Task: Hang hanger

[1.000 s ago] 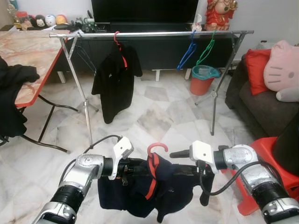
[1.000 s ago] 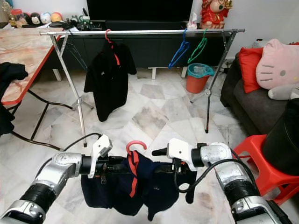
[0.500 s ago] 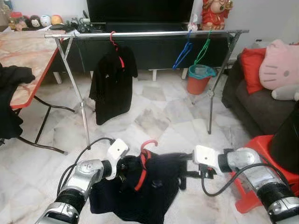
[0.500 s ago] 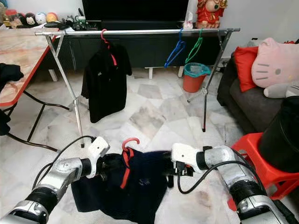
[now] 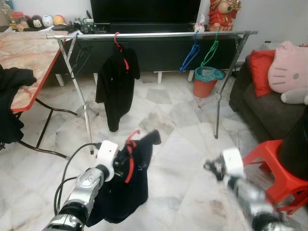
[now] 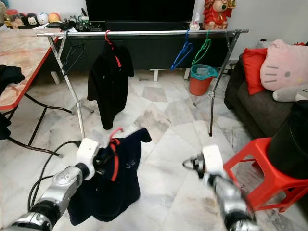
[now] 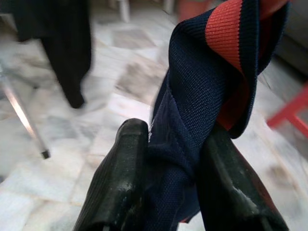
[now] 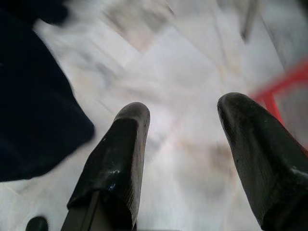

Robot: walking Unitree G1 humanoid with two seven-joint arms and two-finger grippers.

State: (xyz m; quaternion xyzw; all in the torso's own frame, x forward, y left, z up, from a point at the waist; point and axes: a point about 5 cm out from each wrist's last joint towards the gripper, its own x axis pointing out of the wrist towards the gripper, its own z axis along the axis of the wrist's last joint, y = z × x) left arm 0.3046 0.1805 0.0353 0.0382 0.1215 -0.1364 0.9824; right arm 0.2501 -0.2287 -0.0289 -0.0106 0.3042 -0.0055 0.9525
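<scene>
Nearest the camera, the left gripper point(image 7: 168, 178) has its fingers point(image 7: 120, 183) closed on the navy polo shirt point(image 5: 126, 185), pinching the fabric just below the red-trimmed collar point(image 7: 231, 33). The shirt hangs on a red hanger point(image 5: 131, 137), whose hook rises above the gripper; the garment drapes down beside the left arm, one sleeve sticking out toward the right. A black cable point(image 5: 72, 161) loops from the left arm. Level with it, well apart to the right, the right gripper point(image 8: 185, 154) holds nothing: its fingers point(image 8: 120, 154) stand wide apart over the marble floor point(image 5: 178, 163), and the arm appears blurred. Beside the right arm stands a red plastic stool point(image 5: 276, 166). At the left edge, a marble-topped table point(image 5: 26, 57) with a red rim carries dark clothing point(image 5: 12, 103) draped over its near side. Farther on, a metal clothes rack point(image 5: 154, 34) spans the room on crossed legs. On its rail hang a black shirt on a red hanger point(image 5: 116, 82), a blue hanger point(image 5: 191, 52) and a green hanger point(image 5: 211, 48), both bare, and dark wire hangers point(image 5: 79, 55) near the left end. Behind the rack sit an orange bin with a teal liner point(image 5: 206, 81), a dark sofa point(image 5: 260, 103) with a red cushion point(image 5: 262, 70) and a pink cat plush point(image 5: 288, 70), and, against the wall, a television point(image 5: 144, 12) on a low black cabinet.
</scene>
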